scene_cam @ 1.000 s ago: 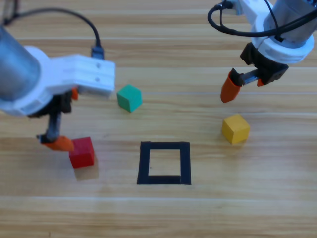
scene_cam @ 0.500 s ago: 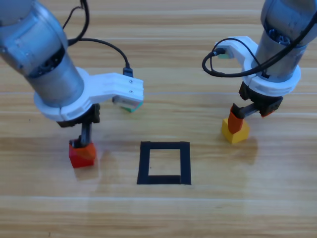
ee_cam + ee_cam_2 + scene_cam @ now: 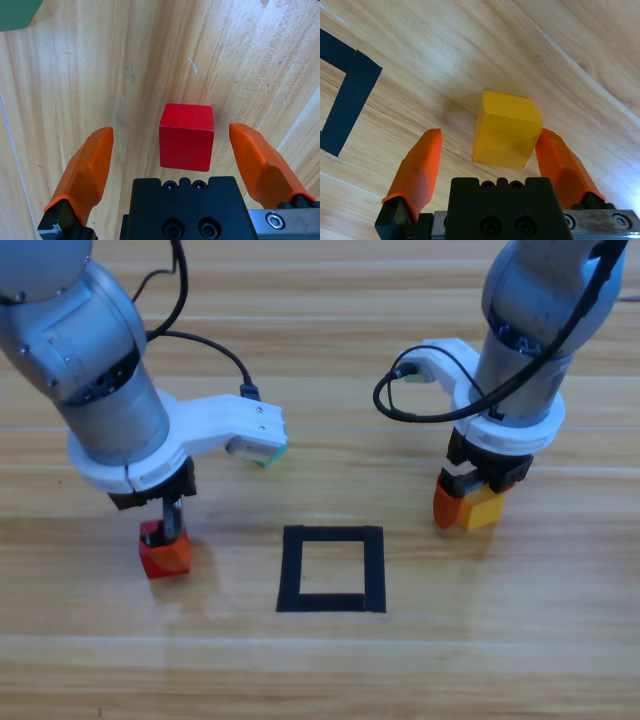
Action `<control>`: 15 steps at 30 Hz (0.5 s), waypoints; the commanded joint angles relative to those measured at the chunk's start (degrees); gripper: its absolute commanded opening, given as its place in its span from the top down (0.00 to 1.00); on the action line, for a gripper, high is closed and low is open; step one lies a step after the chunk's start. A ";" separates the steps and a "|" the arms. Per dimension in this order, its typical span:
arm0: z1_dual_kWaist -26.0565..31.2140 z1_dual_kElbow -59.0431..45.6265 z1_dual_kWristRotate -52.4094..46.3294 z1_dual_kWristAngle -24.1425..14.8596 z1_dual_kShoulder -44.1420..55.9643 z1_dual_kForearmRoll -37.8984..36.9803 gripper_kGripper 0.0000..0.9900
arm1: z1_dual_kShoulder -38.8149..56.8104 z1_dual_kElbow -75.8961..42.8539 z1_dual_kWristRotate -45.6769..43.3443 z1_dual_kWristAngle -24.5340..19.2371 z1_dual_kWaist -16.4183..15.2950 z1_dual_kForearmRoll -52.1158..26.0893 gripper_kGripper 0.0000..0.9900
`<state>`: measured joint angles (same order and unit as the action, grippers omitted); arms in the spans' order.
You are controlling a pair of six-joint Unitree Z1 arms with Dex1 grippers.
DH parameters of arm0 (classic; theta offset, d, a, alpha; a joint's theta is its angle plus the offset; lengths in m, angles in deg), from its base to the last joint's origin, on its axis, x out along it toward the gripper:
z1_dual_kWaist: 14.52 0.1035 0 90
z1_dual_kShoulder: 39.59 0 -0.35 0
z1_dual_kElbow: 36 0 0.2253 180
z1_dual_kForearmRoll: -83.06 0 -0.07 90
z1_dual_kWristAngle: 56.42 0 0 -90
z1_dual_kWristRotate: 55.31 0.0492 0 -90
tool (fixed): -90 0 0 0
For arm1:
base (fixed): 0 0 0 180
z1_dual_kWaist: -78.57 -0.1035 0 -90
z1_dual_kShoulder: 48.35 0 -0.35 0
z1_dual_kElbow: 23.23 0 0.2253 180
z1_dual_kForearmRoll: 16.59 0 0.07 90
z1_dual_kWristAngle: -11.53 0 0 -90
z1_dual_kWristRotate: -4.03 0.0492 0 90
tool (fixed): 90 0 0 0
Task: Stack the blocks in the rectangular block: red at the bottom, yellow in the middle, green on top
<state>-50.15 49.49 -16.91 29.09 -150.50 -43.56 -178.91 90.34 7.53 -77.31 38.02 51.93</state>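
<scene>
Red matte cube (image 3: 186, 135) sits on the wooden table (image 3: 320, 670) centred between the left gripper's (image 3: 172, 160) spread orange jaws, clear gap on both sides, nothing gripped; it lies well left of the hollow black-tape square outline (image 3: 331, 569). Yellow matte cube (image 3: 506, 129) is bracketed the same way by the right gripper (image 3: 492, 165), jaws apart, right jaw almost touching, cube just right of the outline. Red goes in first, so I'd say the left arm closes straight on; the teal-green cube (image 3: 272, 452) is mostly hidden behind the left wrist.
</scene>
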 commanded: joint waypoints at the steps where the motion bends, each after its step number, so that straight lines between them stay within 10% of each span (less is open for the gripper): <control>1: 1.80 -1.93 -0.70 -1.22 -1.23 0.29 0.00 | -4.01 0.40 -0.69 0.34 -1.37 0.80 0.27; 11: 1.80 -3.69 -0.79 -1.22 -1.41 -0.85 0.02 | -4.88 0.40 -1.92 0.25 -1.37 0.80 0.83; 15: 1.80 -5.01 -0.87 -1.22 -1.67 -2.26 0.02 | -5.15 0.22 -2.36 -0.37 -1.46 0.98 0.86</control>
<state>-49.53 46.10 -17.03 28.49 -150.50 -44.57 -179.26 90.51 6.14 -77.25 37.89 51.93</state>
